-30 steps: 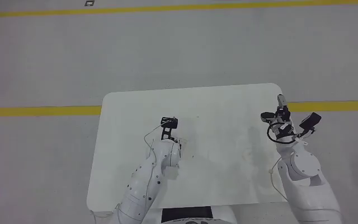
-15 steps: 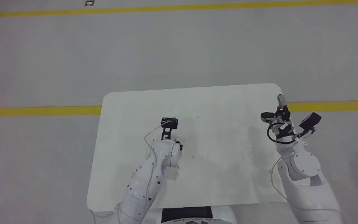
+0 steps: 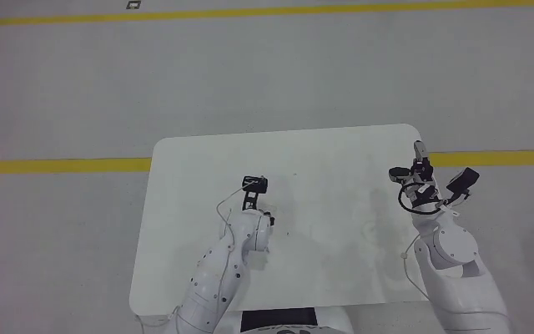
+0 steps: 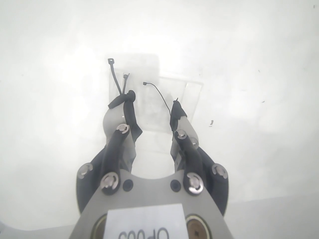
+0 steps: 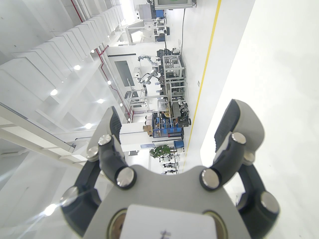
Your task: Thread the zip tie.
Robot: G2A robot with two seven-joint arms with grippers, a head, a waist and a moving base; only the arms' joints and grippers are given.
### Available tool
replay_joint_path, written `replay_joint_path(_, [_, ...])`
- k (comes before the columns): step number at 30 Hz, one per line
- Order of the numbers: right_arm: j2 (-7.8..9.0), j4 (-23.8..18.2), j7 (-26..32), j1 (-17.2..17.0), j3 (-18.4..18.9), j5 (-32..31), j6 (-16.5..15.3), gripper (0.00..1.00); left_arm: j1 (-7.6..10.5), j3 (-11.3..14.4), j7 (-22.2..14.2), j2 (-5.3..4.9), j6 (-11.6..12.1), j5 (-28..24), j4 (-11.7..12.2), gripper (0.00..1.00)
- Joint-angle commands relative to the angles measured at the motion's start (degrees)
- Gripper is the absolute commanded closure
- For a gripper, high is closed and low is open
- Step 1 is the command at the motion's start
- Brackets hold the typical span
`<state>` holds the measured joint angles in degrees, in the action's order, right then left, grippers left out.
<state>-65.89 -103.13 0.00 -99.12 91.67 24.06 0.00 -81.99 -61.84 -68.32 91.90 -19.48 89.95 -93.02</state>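
Thin black zip ties lie on the white table [image 3: 334, 167] just ahead of my left gripper [image 4: 152, 99]. Two of them [image 4: 114, 75] cross near one taped finger [image 4: 129, 110]. A third, curved zip tie [image 4: 160, 96] runs toward the other finger. Under them sits a clear plastic holder [image 4: 192, 93]. The left gripper is open, low over the holder, with nothing held; from above it [image 3: 254, 184] is near the table's middle. My right gripper [image 5: 173, 111] is open and empty, raised at the table's right edge [image 3: 420, 159] and facing the room.
The white table [image 5: 286, 50] has bare surface between the two arms and toward its far edge. Small dark specks [image 4: 210, 123] dot the tabletop near the left gripper. Yellow floor lines [image 3: 75, 164] run beside and behind the table.
The left gripper has shifted very slightly to the right over the table. The right arm has not moved.
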Motion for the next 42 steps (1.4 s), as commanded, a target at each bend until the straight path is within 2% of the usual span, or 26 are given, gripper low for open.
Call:
replay_joint_path(1, [0.00, 0.00, 0.00, 0.00, 0.00, 0.00, 0.00, 0.00, -0.12, 0.05, 0.12, 0.14, 0.00, -0.02, 0.05, 0.69])
replay_joint_path(5, [0.00, 0.00, 0.00, 0.00, 0.00, 0.00, 0.00, 0.00, 0.37, 0.15, 0.83, 0.48, 0.00, -1.63, 1.75, 0.72])
replay_joint_path(12, [0.00, 0.00, 0.00, 0.00, 0.00, 0.00, 0.00, 0.00, 2.20, 0.61, 1.57, 1.07, 0.00, -2.30, 5.30, 0.71])
replay_joint_path(20, [0.00, 0.00, 0.00, 0.00, 0.00, 0.00, 0.00, 0.00, 3.20, 0.90, 0.73, 1.98, 0.00, 0.00, 6.97, 0.70])
replay_joint_path(29, [0.00, 0.00, 0.00, 0.00, 0.00, 0.00, 0.00, 0.00, 4.68, 1.07, 0.30, 2.41, 0.00, 0.00, 9.17, 0.70])
replay_joint_path(38, [0.00, 0.00, 0.00, 0.00, 0.00, 0.00, 0.00, 0.00, 4.96, 1.10, 0.32, 2.46, 0.00, 0.00, 9.45, 0.91])
replay_joint_path(42, [0.00, 0.00, 0.00, 0.00, 0.00, 0.00, 0.00, 0.00, 4.96, 0.88, 0.33, 2.38, 0.00, 0.00, 9.57, 0.96])
